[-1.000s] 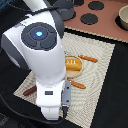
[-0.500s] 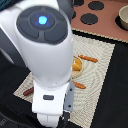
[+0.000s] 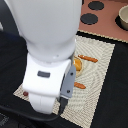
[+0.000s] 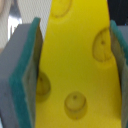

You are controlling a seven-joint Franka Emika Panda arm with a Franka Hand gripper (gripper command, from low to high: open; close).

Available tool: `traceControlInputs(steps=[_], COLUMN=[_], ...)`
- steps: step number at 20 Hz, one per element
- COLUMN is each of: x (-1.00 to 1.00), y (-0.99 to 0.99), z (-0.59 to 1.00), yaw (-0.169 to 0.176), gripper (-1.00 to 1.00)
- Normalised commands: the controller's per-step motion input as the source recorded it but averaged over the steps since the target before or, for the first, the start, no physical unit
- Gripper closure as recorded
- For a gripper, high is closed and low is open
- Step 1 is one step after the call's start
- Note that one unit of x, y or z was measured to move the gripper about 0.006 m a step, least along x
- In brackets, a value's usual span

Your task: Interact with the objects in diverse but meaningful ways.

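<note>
Your end effector (image 4: 75, 70) is clamped on the yellow cheese wedge (image 4: 75, 60), whose holed face fills the wrist view between the green-lined pads (image 4: 30, 85). In the exterior view the arm (image 3: 50, 45) now looms larger than half a second ago, hiding more of the woven mat (image 3: 100, 70). You can just see the bread loaf (image 3: 78, 63) beside the arm, with the orange-handled utensils (image 3: 89, 58) nearby.

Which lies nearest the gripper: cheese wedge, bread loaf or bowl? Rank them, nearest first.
1. Cheese wedge: between the gripper pads, in the wrist view.
2. Bread loaf: on the mat, mid-scene in the exterior view.
3. Bowl: far corner, at the exterior view's right.
</note>
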Motion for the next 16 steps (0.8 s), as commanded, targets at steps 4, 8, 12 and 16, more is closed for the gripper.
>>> traceControlInputs(steps=[4,8,12,16], x=[-0.94,-0.97,-0.92,-0.93], y=[0.66,0.62,0.6,0.55], z=[-0.12,-0.21,-0.31,-0.33], yaw=[0.0,0.0,0.0,0.0], gripper=[1.0,1.0,1.0,1.0])
